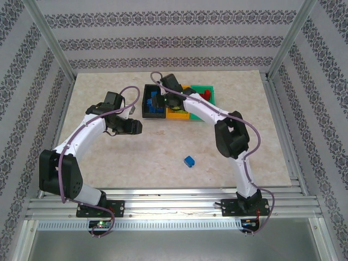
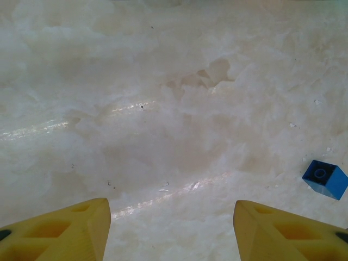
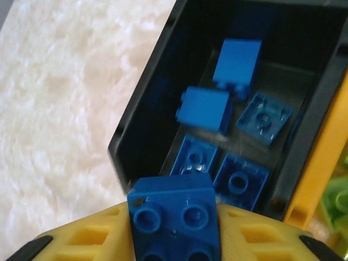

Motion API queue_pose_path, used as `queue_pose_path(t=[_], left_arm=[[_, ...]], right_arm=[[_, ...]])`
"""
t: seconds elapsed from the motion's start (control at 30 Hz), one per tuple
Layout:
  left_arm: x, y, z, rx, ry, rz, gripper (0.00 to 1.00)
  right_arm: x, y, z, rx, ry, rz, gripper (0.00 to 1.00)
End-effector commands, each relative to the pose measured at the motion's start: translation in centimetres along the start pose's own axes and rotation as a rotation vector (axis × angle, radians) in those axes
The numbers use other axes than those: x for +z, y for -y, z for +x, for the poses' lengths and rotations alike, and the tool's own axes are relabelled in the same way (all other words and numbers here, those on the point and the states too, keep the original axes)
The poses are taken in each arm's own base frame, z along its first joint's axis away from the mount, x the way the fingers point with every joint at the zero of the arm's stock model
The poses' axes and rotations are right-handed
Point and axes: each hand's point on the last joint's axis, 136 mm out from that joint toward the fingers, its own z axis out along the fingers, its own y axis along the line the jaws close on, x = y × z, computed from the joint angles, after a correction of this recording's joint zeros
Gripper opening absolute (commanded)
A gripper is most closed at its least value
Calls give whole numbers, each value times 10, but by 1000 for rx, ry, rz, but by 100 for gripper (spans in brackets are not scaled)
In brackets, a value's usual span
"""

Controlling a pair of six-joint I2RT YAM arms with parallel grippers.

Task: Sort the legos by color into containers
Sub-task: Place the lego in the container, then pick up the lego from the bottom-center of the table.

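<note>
The right gripper (image 3: 174, 242) is clenched on a blue brick (image 3: 172, 209), studs facing the wrist camera, its yellow fingers (image 3: 92, 239) pressed to both sides. The held brick hangs over the near end of the black bin (image 3: 142, 109). Inside that bin lie 5 blue bricks (image 3: 204, 109), some hollow-side up, some on their sides. Just beside the black bin stands the orange-yellow bin (image 3: 322, 157), the walls touching; something lime green (image 3: 338, 202) shows past that wall, too blurred to name. From above, the green bin (image 1: 208, 87) closes the row of 3, with red pieces (image 1: 205, 95) inside.

The left gripper (image 2: 171, 228) is released, jaws wide apart over bare marble-patterned table (image 2: 163, 109), nothing between them. A loose blue brick (image 2: 325, 180) lies on the table to its right, well apart from the bins (image 1: 189, 161).
</note>
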Motion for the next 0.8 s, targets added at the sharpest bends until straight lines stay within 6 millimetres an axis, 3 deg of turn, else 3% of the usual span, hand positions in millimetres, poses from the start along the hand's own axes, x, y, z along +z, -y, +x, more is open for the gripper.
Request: queue_pose_path(t=[0.0,0.13,0.27,0.4,0.6,0.77], left_arm=[[0,-10,7,-5,-25,-23,62],[2,-10,8,-10,-34,-19,62],[2,-8,8,-8,-35,-13,62],[0,-8,7,-9,-25,-9,62],[0,-6,7,-10,-26,3,62],[-2,-6,5,-8,-18,-2,62]], right_arm=[[3,-6,-26,39,24,-57,46],[5,-19,-37,35,19,-93,61],[-10,-28,-33,23,39,-102,62],[-36,-29,-13,-23,32,-77,61],[-85,-22,54,-95,-12,-37,61],[-106,2,147,-171,-182,44,62]])
